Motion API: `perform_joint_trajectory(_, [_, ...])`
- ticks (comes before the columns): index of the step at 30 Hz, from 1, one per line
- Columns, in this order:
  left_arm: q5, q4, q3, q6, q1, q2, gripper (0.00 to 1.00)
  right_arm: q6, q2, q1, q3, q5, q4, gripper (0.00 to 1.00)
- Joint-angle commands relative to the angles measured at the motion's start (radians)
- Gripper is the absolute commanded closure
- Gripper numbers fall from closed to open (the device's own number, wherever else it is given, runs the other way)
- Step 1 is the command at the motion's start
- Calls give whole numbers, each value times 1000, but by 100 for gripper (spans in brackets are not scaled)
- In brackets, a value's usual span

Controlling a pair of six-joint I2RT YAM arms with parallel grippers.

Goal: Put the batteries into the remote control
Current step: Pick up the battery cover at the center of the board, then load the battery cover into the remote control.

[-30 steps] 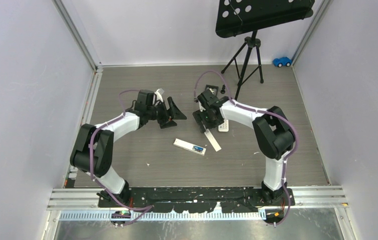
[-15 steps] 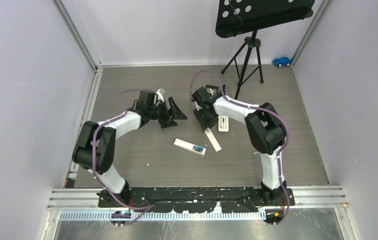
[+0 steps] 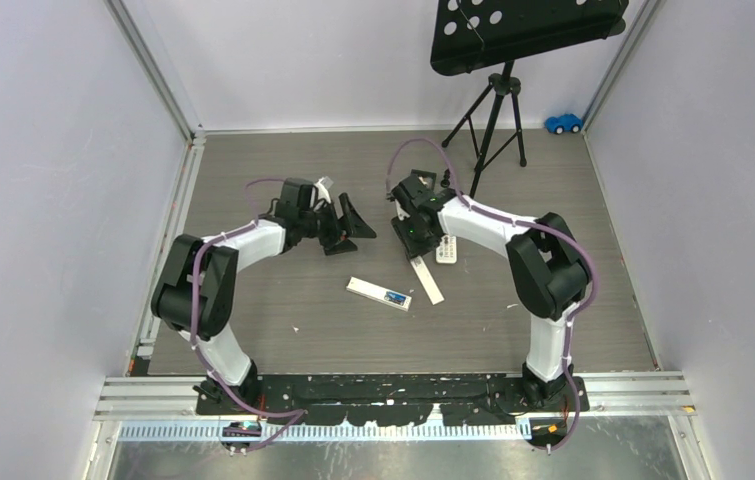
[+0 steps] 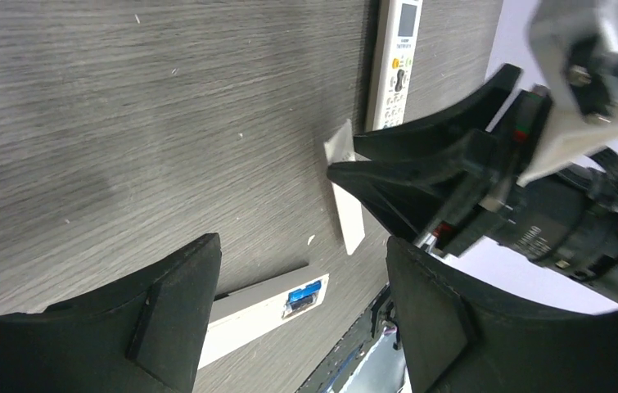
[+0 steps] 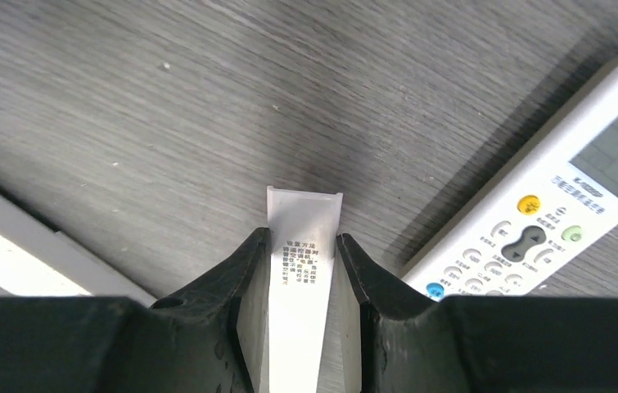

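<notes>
Tabletop carries one black stand at the back and my two arms. My left gripper hangs released, jaws wide, above bare wood. My right gripper is clenched on one white cover. I count two remotes. The buttoned remote lies just beside the cover, cut off at the frame edge. The open remote lies nearer me, with one blue battery in its compartment. Whether a second cell sits beside it, I cannot tell. One toy car sits far back right.

Left tool gapes wide; right tool pinched narrow (both low).
</notes>
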Motion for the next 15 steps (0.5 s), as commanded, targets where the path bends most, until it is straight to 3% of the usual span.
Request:
perform_joint_trajectory(1, [27, 56, 44, 1, -14, 20, 25, -19, -120, 4, -14, -28, 70, 65])
perform_joint_trajectory(15, [97, 169, 53, -130, -53, 87, 30, -4, -226, 5, -95, -246, 184, 63])
